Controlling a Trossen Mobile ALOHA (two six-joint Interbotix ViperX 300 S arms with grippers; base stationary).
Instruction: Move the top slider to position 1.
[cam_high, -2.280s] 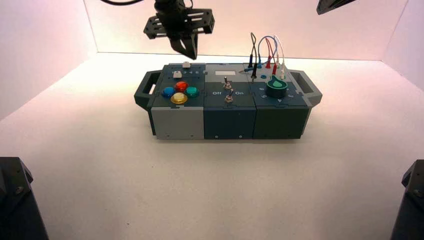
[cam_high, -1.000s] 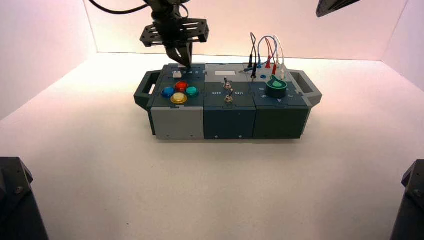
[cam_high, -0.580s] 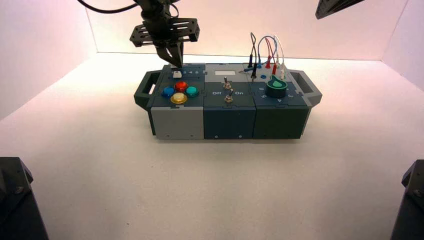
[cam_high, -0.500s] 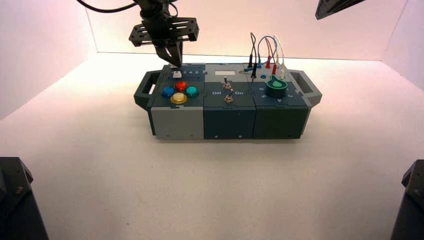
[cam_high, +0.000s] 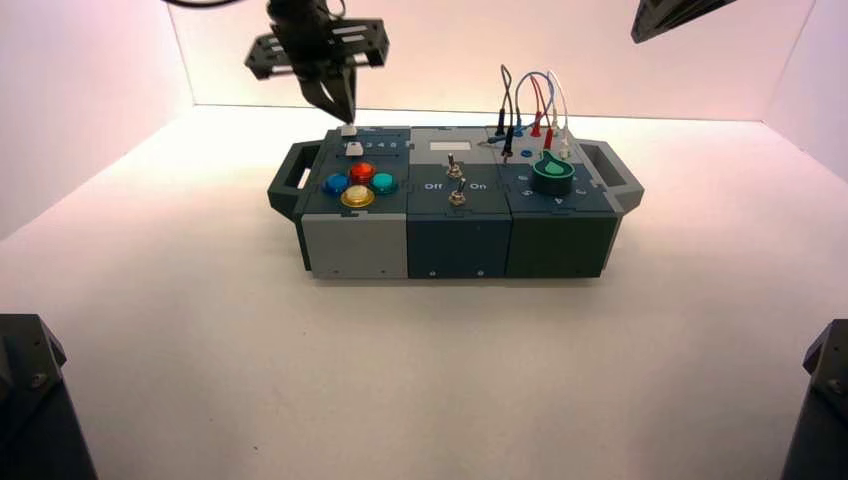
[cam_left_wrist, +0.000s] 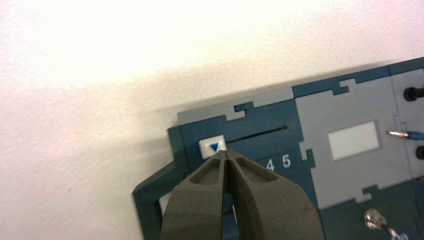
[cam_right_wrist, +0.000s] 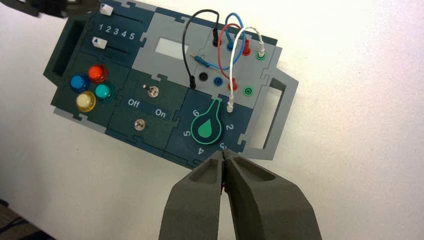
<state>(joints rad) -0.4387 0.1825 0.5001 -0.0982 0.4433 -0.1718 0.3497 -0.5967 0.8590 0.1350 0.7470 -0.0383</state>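
Top slider (cam_left_wrist: 212, 146) at position 1, just beside left claw (cam_left_wrist: 223, 154); claw closed, empty. Pale table (cam_high: 400, 380), pinkish walls (cam_high: 600, 60). Right claw (cam_right_wrist: 224, 153) idle beyond box (cam_high: 457, 200).

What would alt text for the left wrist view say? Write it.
The closed left claw hovers by the top slider, whose white cap sits at the end of its track away from the "5" on a dark blue panel. Beside that panel, a grey one bears a white rectangle.

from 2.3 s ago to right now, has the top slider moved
Yes: the top slider has gone left along its track, toward the box's left handle.
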